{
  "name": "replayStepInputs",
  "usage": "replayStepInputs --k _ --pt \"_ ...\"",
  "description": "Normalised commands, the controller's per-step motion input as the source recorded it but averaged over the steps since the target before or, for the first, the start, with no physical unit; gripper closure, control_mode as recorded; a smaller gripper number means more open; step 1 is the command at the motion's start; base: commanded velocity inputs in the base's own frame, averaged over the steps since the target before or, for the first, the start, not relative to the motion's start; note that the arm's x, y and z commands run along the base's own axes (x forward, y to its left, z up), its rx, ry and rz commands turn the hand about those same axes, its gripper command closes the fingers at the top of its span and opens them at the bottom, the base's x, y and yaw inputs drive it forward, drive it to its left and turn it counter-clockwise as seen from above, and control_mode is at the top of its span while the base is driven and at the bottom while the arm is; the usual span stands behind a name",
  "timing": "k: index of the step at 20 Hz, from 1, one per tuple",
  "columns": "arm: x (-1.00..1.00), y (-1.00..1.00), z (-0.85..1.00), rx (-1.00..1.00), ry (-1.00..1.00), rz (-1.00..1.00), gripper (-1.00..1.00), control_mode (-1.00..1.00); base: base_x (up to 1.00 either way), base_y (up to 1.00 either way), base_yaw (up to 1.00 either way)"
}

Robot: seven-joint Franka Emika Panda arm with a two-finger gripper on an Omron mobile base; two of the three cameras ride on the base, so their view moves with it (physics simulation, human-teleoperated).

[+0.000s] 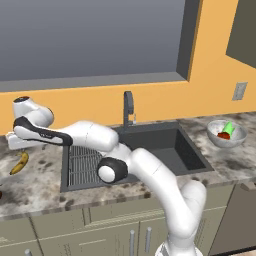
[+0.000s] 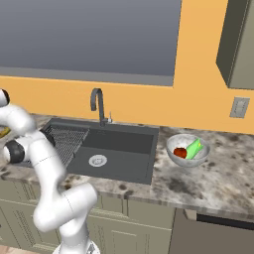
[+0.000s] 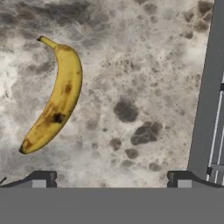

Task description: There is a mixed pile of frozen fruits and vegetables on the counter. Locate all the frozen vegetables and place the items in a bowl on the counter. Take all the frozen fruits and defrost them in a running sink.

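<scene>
A yellow banana [image 3: 57, 98] with dark spots lies on the speckled counter [image 3: 131, 65], up and to the left of my gripper [image 3: 111, 179]. The two fingertips [image 3: 43, 178] stand wide apart, open, with nothing between them. From the left base view the hand [image 1: 16, 145] hovers just above the banana [image 1: 20, 162], left of the sink [image 1: 150, 145]. The glass bowl [image 1: 240, 135] to the right of the sink holds the light-green vegetable [image 1: 228, 128] and the red tomato [image 1: 223, 135]. The bowl [image 2: 173, 146], green piece [image 2: 194, 147] and tomato [image 2: 180, 153] also appear in the right base view.
The sink's dark rim [image 3: 210, 96] runs down the right side of the hand view. A ribbed rack [image 1: 82, 165] fills the basin's left half, and the faucet [image 1: 128, 107] stands behind it. A small dark-red item [image 1: 1, 194] peeks in at the left edge.
</scene>
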Motion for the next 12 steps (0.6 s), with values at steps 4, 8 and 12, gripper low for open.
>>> replayStepInputs --k 4,8,12 --pt "0.14 0.36 -0.17 0.00 0.00 0.00 -1.00 -1.00 0.00 0.00 0.00" --pt "0.25 0.38 -0.04 -0.01 0.01 -0.02 -1.00 -1.00 0.00 0.00 0.00" --pt "0.31 0.39 -0.01 -0.04 0.04 -0.06 -1.00 -1.00 0.00 0.00 0.00"
